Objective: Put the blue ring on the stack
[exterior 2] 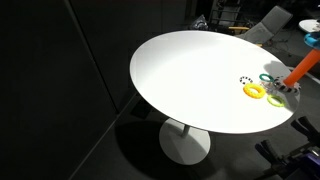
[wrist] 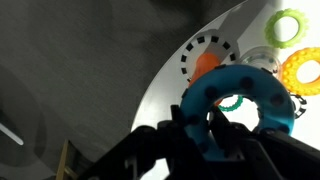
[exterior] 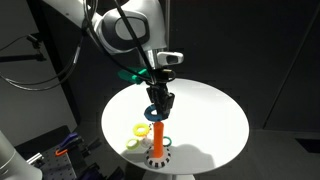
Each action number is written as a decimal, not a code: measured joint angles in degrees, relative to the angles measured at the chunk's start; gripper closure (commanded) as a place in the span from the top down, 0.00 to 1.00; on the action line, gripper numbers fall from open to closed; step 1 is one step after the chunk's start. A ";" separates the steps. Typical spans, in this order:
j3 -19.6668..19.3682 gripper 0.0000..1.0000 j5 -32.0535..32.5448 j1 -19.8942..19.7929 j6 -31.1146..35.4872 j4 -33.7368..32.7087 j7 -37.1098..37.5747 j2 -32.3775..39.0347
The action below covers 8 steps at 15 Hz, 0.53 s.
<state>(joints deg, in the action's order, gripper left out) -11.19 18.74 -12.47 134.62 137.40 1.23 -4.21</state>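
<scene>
The round white table (exterior 2: 190, 75) shows in both exterior views, with dark surroundings behind it. Above its near part, the 1 robot arm (exterior: 125, 30) reaches down in an exterior view and ends in the gripper (exterior: 158, 102).

The gripper's jaws are drawn partway together and pinch the blue ring (wrist: 240, 100). In the wrist view the dark fingers (wrist: 190, 135) clamp the ring's near edge and the rest of it juts out in front of them. The ring is off the table, held in the air.

The stack (exterior: 158, 138) stands upright on the table, an orange peg on a round base with black-and-white marks. In an exterior view the blue ring (exterior: 151, 112) hangs just above the peg's top. In the wrist view the peg's lower part shows beside the ring's rim and its tip is behind the ring, so the ring is not yet threaded on.

A yellow ring (exterior: 140, 129) and a pale green ring (exterior: 133, 143) lie flat on the table near the base, apart from the gripper.
</scene>
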 measured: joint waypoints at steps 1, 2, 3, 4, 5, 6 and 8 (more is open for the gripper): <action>-0.32 0.10 0.02 -0.33 -0.10 0.00 0.00 0.00; -0.63 0.10 0.02 -0.62 -0.26 0.00 0.00 0.00; -0.92 0.10 0.02 -0.87 -0.55 0.00 -0.01 0.01; -1.21 0.10 0.02 -1.08 -0.94 0.00 -0.04 0.02; -1.47 0.10 0.02 -1.23 -1.43 0.00 -0.05 0.03; -1.74 0.10 0.02 -1.30 -1.98 0.00 -0.08 0.07; -2.21 0.10 0.02 -1.34 -2.63 0.00 -0.15 0.31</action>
<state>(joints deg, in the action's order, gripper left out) -13.40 18.76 -13.81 131.99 137.41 1.09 -3.90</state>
